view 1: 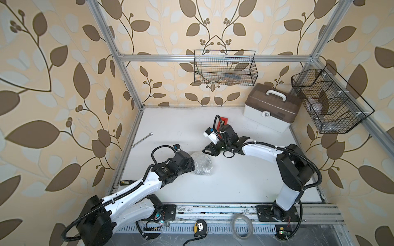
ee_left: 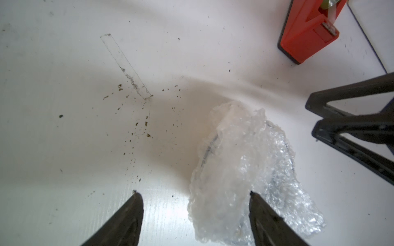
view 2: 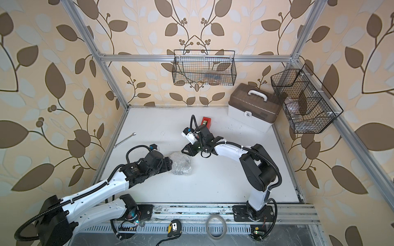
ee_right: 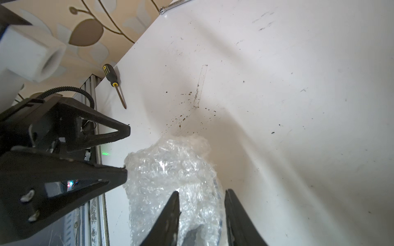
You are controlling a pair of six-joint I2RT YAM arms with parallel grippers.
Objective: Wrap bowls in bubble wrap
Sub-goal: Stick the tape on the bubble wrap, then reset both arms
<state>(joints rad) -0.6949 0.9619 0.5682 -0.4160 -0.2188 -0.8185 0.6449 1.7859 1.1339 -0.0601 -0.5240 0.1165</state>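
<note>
**A:** There's the bowl [ee_left: 275,161], down on the table [view 1: 245,181] and bundled in the bubble wrap [view 1: 201,163]. It sits well apart from the red tape dispenser [view 2: 206,121], on the side toward the arm bases.

**B:** It's a loose bundle, though! One fold of the wrap stands up crumpled over the rim. I can't make out any tape holding it shut.

**A:** Look at the left gripper [ee_left: 194,192]: jaws wide, clamping nothing. One fingertip [ee_right: 119,173] just touches the wrap's edge, on the side away from the tape dispenser.

**B:** I'd say it sits there to guard that fold. It's close enough to catch the fold, but it puts no squeeze on a glass-like bowl.

**A:** The right gripper [ee_right: 201,191] has its jaws narrow, with a small gap and nothing in it. It hovers between the bundle and the tape dispenser, tips just beside the wrap but not on it.

**B:** That makes sense. It's the arm nearer the tape dispenser, so I'd guess fetching tape falls to it.

**A:** So is the wrapping mostly done?

**B:** That's my judgement: the bowl is covered but not yet sealed. The risk is that springy fold popping open before anything pins it.
</note>
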